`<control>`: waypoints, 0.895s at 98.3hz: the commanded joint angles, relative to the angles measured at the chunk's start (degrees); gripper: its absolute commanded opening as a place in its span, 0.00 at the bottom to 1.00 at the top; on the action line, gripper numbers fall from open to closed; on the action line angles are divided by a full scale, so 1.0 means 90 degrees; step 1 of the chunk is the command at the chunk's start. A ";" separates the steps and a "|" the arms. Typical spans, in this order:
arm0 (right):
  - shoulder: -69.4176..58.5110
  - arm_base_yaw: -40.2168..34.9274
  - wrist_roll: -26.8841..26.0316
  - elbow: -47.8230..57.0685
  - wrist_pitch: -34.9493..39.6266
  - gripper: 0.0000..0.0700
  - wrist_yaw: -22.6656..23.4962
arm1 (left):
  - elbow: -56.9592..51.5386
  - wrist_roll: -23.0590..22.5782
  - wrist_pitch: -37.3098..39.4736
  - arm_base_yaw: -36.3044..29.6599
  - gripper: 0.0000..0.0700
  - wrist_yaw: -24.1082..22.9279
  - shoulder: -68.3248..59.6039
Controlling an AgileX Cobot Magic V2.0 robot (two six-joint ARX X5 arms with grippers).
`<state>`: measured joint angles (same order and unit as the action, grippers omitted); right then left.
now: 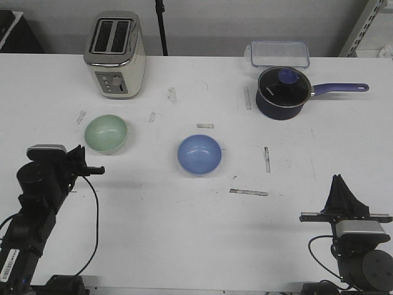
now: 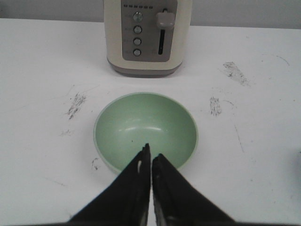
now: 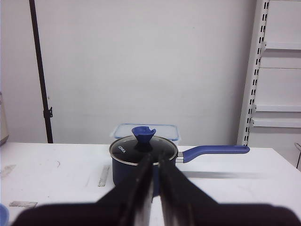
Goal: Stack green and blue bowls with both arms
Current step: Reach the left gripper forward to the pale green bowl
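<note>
Left wrist view: green bowl (image 2: 145,132) sits just in front of my left gripper (image 2: 151,157), toaster (image 2: 148,35) behind it. Fingers pressed together, holding nothing. Blue bowl (image 1: 199,154) rests mid-table, well apart from the green one, both upright and empty. I judge them light, rigid, smooth-glazed, likely slippery; best pinched over the rim wall, one finger inside. Left arm is raised over the left side of the table, aimed at the green bowl. Right gripper (image 1: 339,184) also closed, empty, parked near right, pointing level toward the saucepan (image 3: 143,162).
</note>
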<state>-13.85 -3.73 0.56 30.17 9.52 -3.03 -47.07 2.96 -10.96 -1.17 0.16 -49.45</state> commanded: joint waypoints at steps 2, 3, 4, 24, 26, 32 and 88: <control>0.0005 -0.0007 -0.0083 0.0019 -0.0085 0.02 0.0000 | -0.0333 0.0525 -0.0080 0.0005 0.00 0.0007 -0.0347; 0.0005 -0.0007 -0.0080 0.0019 -0.0085 0.02 0.0000 | -0.0389 0.0617 -0.0126 0.0002 0.00 0.0010 -0.0401; 0.0005 -0.0007 -0.0080 0.0019 -0.0085 0.02 0.0000 | -0.0447 0.0699 -0.0182 0.0005 0.00 0.0010 -0.0457; 0.0005 -0.0007 -0.0083 0.0019 -0.0085 0.02 0.0000 | -0.1965 0.1297 -0.2208 0.0083 0.00 0.0032 -0.1734; 0.0005 -0.0007 -0.0083 0.0019 -0.0085 0.02 0.0000 | -0.2115 0.1287 -0.2375 0.0107 0.00 0.0032 -0.1872; 0.0005 -0.0007 -0.0080 0.0019 -0.0085 0.02 0.0000 | -0.2506 0.1248 -0.2715 0.0189 0.00 0.0032 -0.2278; 0.0005 -0.0007 -0.0080 0.0019 -0.0085 0.02 0.0000 | -0.4646 0.1999 -0.3602 0.1333 0.03 0.1392 -0.4896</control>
<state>-13.85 -3.73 0.56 30.17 9.54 -3.03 -87.50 17.76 -42.92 9.98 10.39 -91.39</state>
